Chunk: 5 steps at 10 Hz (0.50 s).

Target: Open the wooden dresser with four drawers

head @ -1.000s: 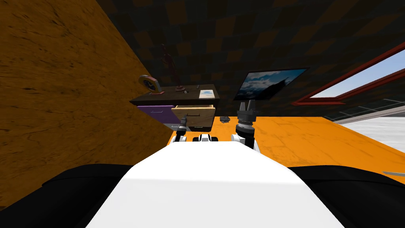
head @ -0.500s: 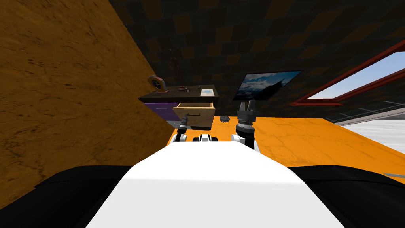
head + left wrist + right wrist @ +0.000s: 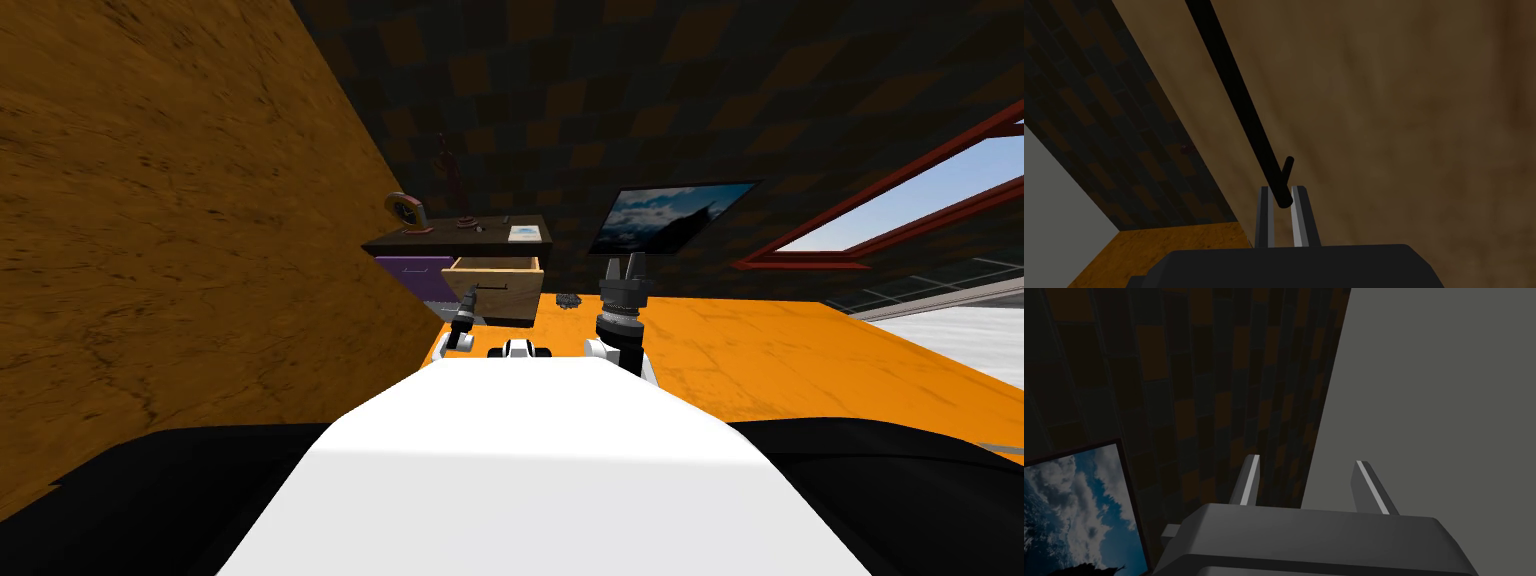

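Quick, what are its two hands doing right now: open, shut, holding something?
Left gripper: shut on the black drawer handle.
Right gripper: open, holding nothing.

Dark-topped dresser (image 3: 470, 238), its light wooden drawer (image 3: 497, 287) with black handle (image 3: 1239, 100) pulled out.

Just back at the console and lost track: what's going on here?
The left gripper is shut on the black handle of a light wood drawer in the dresser. That drawer stands pulled out, sticking out past the purple drawer beside it. The right gripper is open and held up in front of me, holding nothing.
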{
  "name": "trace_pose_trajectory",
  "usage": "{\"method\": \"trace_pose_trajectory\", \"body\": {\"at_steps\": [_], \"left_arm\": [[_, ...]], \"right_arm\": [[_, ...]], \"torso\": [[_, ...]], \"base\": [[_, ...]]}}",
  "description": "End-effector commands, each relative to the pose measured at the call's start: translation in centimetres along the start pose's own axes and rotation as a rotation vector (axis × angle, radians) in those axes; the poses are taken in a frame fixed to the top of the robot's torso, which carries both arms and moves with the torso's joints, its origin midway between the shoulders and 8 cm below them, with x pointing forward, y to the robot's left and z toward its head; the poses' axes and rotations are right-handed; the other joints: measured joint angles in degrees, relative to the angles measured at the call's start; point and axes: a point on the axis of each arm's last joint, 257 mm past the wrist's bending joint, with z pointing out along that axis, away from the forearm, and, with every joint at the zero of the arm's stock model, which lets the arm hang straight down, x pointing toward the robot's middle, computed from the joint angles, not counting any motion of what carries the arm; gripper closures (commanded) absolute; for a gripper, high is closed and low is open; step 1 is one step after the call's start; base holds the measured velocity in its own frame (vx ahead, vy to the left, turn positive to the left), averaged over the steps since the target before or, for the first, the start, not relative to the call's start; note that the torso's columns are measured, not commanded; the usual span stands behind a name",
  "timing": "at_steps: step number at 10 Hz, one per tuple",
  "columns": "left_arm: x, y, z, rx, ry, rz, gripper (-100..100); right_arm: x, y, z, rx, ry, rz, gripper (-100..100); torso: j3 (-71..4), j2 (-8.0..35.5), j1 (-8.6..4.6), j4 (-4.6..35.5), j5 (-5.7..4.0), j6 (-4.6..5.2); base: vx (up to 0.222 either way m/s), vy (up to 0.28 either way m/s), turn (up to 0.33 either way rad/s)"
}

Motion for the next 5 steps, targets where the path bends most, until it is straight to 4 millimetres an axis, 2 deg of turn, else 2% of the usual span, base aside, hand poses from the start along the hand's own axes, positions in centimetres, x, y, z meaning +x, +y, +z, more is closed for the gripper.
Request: {"method": "trace_pose_trajectory", "body": {"at_steps": [1, 4, 5], "left_arm": [[0.9, 0.0, 2.1, 0.021, 0.024, -0.012, 100], [1.5, 2.2, 1.8, -0.022, 0.036, -0.013, 100], [1.0, 1.0, 3.5, 0.024, 0.038, -0.02, 100]], "right_arm": [[0.0, 0.0, 0.0, 0.0, 0.0, 0.0, 0], [0.0, 0.0, 0.0, 0.0, 0.0, 0.0, 0], [0.0, 0.0, 0.0, 0.0, 0.0, 0.0, 0]], "torso": [[0.17, 0.32, -0.04, 0.09, -0.01, -0.01], [0.06, 0.06, -0.13, -0.06, 0.0, 0.12], [-0.07, -0.12, -0.13, -0.18, 0.04, 0.17]], "base": [[-0.122, -0.02, 0.054], [-0.027, -0.003, -0.002], [-0.093, -0.026, 0.075]]}}
